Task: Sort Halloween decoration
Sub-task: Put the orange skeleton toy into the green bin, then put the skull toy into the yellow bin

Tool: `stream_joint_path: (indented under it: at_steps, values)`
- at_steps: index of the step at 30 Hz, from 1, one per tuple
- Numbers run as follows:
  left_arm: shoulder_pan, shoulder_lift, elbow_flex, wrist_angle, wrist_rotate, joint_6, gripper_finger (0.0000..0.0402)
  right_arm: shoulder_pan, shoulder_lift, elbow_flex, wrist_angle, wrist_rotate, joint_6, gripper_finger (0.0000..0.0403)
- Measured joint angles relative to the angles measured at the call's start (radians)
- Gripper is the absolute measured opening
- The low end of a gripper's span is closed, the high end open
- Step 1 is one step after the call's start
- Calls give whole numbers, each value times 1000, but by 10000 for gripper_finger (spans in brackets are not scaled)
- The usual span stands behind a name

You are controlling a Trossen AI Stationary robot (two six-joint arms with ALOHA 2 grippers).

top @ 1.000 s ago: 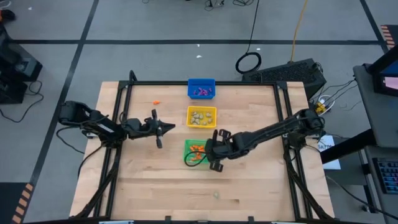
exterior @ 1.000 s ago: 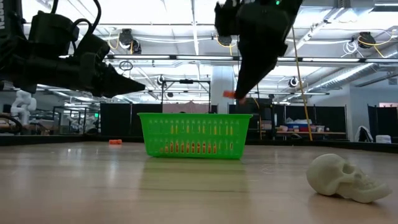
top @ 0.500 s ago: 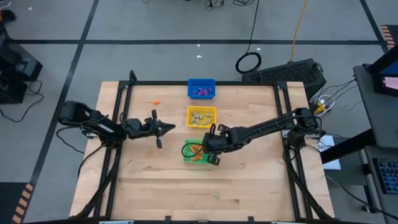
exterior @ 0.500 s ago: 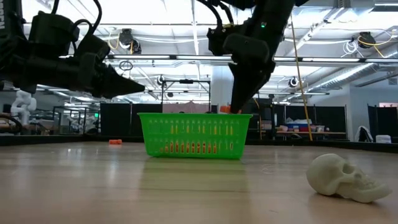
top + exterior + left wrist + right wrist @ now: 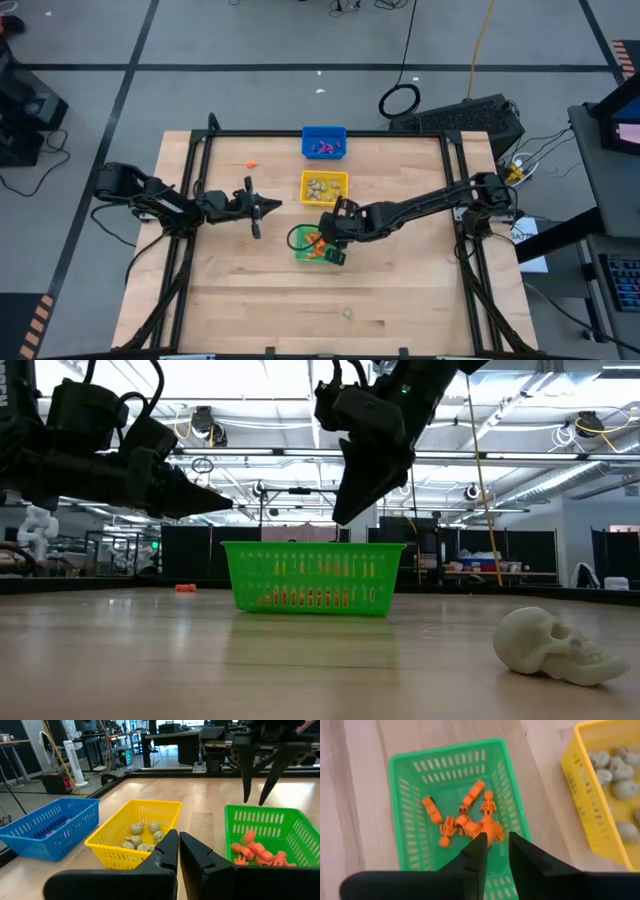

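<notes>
A wooden table (image 5: 230, 290) seen from above holds 3 small bins in a row down its middle: a blue bin (image 5: 324, 142) with purple trinkets (image 5: 323, 148), a yellow bin (image 5: 324, 187) with pale skulls (image 5: 321, 187), and a green bin (image 5: 312, 245) with orange trinkets (image 5: 465, 822).

The right gripper (image 5: 322, 240) hangs directly above the green bin, its 2 fingers parted by a narrow gap with nothing between them. Through its wrist camera the orange pieces lie heaped on the bin floor below the fingertips.

The left gripper (image 5: 272, 205) waits above bare wood, to the left of the bins, fingers pressed together and empty.

1 stray orange trinket (image 5: 252, 165) lies on the table near the far left corner. 1 pale skull (image 5: 555, 646) lies alone near the front edge, well apart from the bins.
</notes>
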Motion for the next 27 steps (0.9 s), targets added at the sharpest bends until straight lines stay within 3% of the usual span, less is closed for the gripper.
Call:
stream_joint_path:
  at_steps: [7,19,27]
  values:
    - [0,0,0,1,0,-1,15,0,6,0,6,3,-77,89]
    - [0,0,0,0,-1,-1,15,1,41,0,59,5,-130,159]
    - [1,0,1,-5,-7,7,15,17,11,0,46,4,-116,162]
